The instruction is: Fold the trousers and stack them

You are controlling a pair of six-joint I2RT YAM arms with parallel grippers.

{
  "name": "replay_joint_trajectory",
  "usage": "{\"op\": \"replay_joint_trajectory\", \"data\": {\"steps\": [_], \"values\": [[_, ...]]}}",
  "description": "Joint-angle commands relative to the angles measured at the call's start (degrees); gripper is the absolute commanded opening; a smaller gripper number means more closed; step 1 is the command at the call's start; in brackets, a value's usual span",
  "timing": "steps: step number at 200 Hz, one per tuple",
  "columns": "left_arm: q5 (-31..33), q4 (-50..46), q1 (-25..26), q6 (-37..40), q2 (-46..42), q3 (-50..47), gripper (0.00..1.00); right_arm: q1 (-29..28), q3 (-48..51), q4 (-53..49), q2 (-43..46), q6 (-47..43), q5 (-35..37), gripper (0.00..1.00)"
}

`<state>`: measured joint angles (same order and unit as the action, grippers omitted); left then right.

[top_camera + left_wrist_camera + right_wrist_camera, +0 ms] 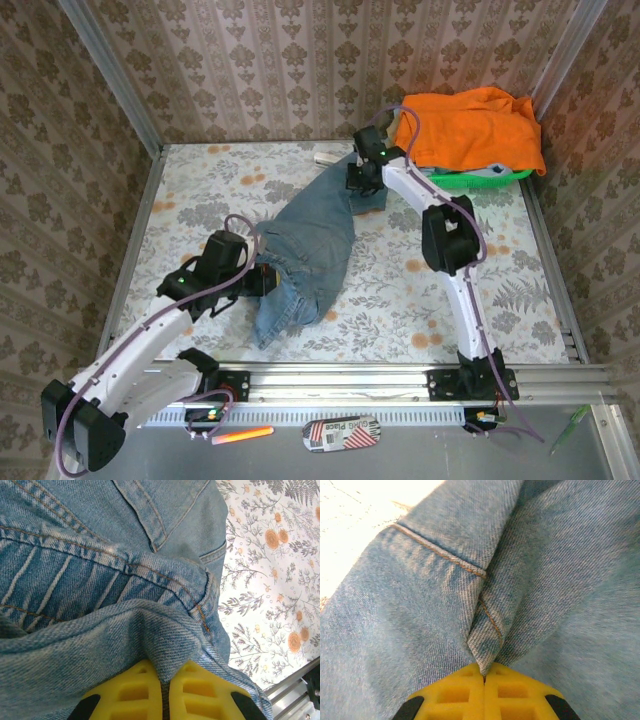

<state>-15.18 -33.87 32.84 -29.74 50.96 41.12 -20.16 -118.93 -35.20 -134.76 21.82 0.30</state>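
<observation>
Floral cloth covered the table [195, 190], with a metal rail [400, 372] along its near edge, behind the left pincer [258, 282]. That pincer was clamped tight on a bunched fold of the trousers [315, 240] by a stitched seam, denim squeezed between its yellow fingers [130, 697].

From it the trousers ran away diagonally across the table to the right pincer [362, 182]. That one was pinched shut on a ridge of hemmed cloth at the far end.

With both ends caught, the step in hand looked like the first fold. The next move would call for opening the right pincer and then the left, and closing each again on a new grip.

Bare table lay to the left of the left pincer and to the near right of the right one. Just beyond the right pincer sat an orange garment [470, 120] on a green basket [470, 178] against the wall, so room was scant there.
</observation>
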Motion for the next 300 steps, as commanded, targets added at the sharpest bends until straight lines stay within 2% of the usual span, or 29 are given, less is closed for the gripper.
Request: {"op": "replay_joint_trajectory", "data": {"steps": [1, 21, 70, 76, 79, 84, 105, 122, 130, 138, 152, 164, 172, 177, 203, 218, 229, 266, 279, 294, 297, 300], "values": [[-0.55, 1.21, -0.43, 1.70, -0.42, 2.65, 0.00, -0.32, 5.60, 6.28, 10.65, -0.11, 8.15, 0.00], [-0.38, 0.69, -0.41, 1.80, -0.66, 3.16, 0.00, -0.36, 9.86, 6.66, 14.55, -0.12, 8.19, 0.00], [0.38, -1.13, -0.50, 1.99, -4.33, 3.52, 0.00, -3.78, 25.90, 10.43, 21.65, 1.17, 0.41, 0.00], [0.02, -0.92, -0.50, 1.88, -5.00, 3.22, 0.00, -3.99, 26.46, 9.55, 21.65, 1.53, 0.36, 0.17], [-0.27, -0.79, -0.50, 1.88, -5.20, 3.07, 0.00, -4.08, 26.69, 9.20, 21.80, 1.66, 0.60, 0.29], [-0.77, -0.55, -0.50, 1.76, -5.54, 2.76, 0.00, -4.29, 27.51, 8.75, 22.25, 1.73, 0.75, 0.40], [-2.25, 0.09, -0.50, 1.37, -6.55, 1.65, 0.00, -7.34, 33.87, 8.90, 28.66, 0.90, 2.41, 0.56], [-3.02, 1.28, -0.50, 0.72, -7.31, -0.01, 0.00, -10.83, 39.64, 9.70, 34.56, 1.56, 2.20, 0.58], [-3.66, 2.12, -0.50, 0.46, -7.52, -0.87, 0.00, -12.59, 42.79, 10.85, 37.63, 2.87, 0.32, 0.58], [-4.17, 2.84, -0.45, -0.02, -7.78, -1.74, 0.05, -14.70, 46.03, 12.66, 40.22, 4.58, -2.11, 0.59], [-5.50, 4.18, -0.41, -0.68, -8.30, -3.45, 0.06, -18.59, 50.70, 16.55, 43.15, 7.43, -7.18, 0.64], [-5.53, 4.43, -0.41, -1.44, -8.83, -4.45, 0.10, -21.23, 53.68, 19.99, 43.96, 10.47, -11.08, 0.64], [-5.29, 4.19, -0.41, -1.81, -9.27, -4.80, 0.21, -22.48, 54.69, 21.62, 43.61, 11.77, -13.20, 0.65], [-5.21, 3.93, -0.41, -1.90, -9.50, -4.82, 0.25, -23.22, 55.17, 22.27, 43.07, 12.36, -13.93, 0.65], [-4.31, 1.14, -0.41, -1.86, -11.25, -3.76, 0.28, -25.71, 56.57, 25.58, 39.53, 14.24, -18.61, 0.65], [-3.32, -1.27, -0.41, -1.51, -12.44, -2.50, 0.17, -26.83, 56.80, 26.49, 38.15, 14.66, -19.80, 0.64], [-2.60, -2.19, -0.43, -1.72, -13.48, -2.34, 0.00, -27.32, 56.97, 26.43, 37.71, 14.46, -19.81, 0.63], [0.71, -6.67, -0.39, -1.47, -15.31, -1.28, 0.00, -27.78, 56.93, 26.34, 36.85, 13.47, -21.68, 0.58], [4.74, -10.17, -0.41, -1.40, -16.48, 0.93, 0.00, -28.47, 56.80, 26.59, 36.68, 13.02, -22.35, 0.43], [10.02, -13.83, -0.50, -1.16, -18.80, 3.99, 0.00, -28.46, 57.48, 27.06, 37.28, 13.04, -20.08, 0.04], [11.05, -14.41, -0.50, -1.14, -19.24, 4.66, 0.00, -28.41, 57.83, 27.34, 37.62, 13.00, -19.32, 0.00], [12.11, -14.98, -0.54, -1.12, -19.77, 5.23, 0.00, -28.33, 58.05, 27.43, 37.97, 12.90, -18.68, 0.00]]}}
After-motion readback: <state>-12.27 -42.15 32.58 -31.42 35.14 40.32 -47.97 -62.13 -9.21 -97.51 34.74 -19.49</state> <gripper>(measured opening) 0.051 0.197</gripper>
